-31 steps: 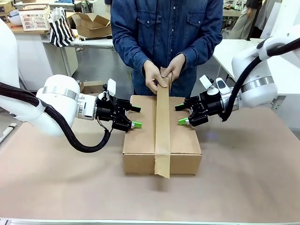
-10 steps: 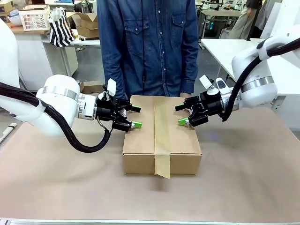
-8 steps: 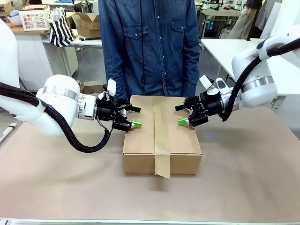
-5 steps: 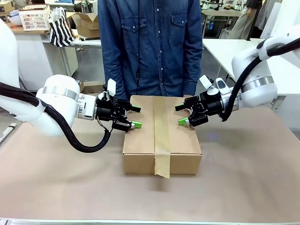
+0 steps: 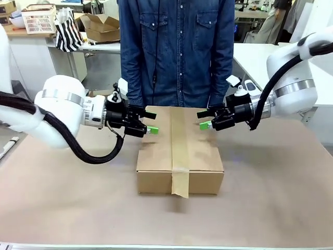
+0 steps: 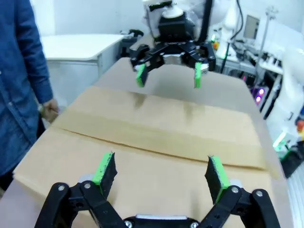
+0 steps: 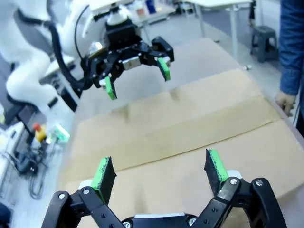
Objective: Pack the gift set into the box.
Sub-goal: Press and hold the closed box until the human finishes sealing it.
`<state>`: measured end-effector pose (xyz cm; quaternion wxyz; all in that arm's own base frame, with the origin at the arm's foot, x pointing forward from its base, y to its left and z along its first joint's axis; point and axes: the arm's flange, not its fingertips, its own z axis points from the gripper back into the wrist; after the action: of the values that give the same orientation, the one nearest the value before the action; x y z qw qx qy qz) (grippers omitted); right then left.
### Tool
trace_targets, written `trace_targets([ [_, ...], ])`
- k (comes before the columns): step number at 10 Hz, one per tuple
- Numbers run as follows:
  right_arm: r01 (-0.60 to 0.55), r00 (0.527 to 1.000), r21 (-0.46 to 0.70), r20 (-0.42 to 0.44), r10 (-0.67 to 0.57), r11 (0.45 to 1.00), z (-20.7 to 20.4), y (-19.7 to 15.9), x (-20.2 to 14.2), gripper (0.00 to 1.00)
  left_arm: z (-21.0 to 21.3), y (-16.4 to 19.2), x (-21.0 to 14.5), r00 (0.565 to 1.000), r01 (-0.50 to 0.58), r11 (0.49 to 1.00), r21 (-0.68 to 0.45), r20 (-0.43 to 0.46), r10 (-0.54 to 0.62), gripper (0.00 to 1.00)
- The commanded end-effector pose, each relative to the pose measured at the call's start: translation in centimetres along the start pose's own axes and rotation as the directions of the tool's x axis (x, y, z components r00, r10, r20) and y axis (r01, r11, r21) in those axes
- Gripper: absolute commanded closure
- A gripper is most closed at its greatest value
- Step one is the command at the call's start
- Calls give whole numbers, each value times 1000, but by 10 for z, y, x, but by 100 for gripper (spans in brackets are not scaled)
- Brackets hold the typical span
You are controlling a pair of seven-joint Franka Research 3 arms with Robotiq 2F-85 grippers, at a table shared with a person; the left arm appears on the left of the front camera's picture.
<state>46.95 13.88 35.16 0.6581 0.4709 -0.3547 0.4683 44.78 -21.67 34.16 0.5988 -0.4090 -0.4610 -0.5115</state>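
Front view, read from left to right: the left pincer is held above the left part of the box's lid, its green pads spread apart and clamped on nothing. The box is seen in the middle of the tabletop, flaps shut, with a strip of brown tape laid along the centre seam and folded down over the near face. The right pincer is held above the right part of the lid, likewise spread apart and empty. Whether either pincer touches the lid cannot be told; in the wrist views each appears to be raised just clear of it. A person in a denim shirt is stood at the far edge, one hand hanging just beside the box's far end.

The packing is judged all but done, with the sealing done and the pincers now lifting away. To finish it well, the pincers should be lifted straight up and drawn outward, so that the tape is not snagged and the box is not shoved. What the box holds cannot be seen, since it is closed.
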Motion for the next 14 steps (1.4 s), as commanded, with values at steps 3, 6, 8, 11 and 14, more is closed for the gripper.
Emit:
trace_targets([
  [3,311,949,-184,8,-315,932,101,94,0,0,89,-65,52,945,-317,944,94,-50,322,0],
  [6,472,882,-73,28,-471,879,171,111,-33,0,177,-73,65,896,-443,891,98,58,439,0],
  [8,524,845,-78,175,-506,848,216,119,-52,0,218,-76,40,830,-558,824,96,58,555,0],
  [11,490,871,-92,106,-481,867,199,115,-48,0,202,-52,62,866,-499,861,95,51,497,0],
  [14,490,871,-92,106,-481,867,199,115,-48,0,202,-52,62,866,-499,861,95,51,497,0],
])
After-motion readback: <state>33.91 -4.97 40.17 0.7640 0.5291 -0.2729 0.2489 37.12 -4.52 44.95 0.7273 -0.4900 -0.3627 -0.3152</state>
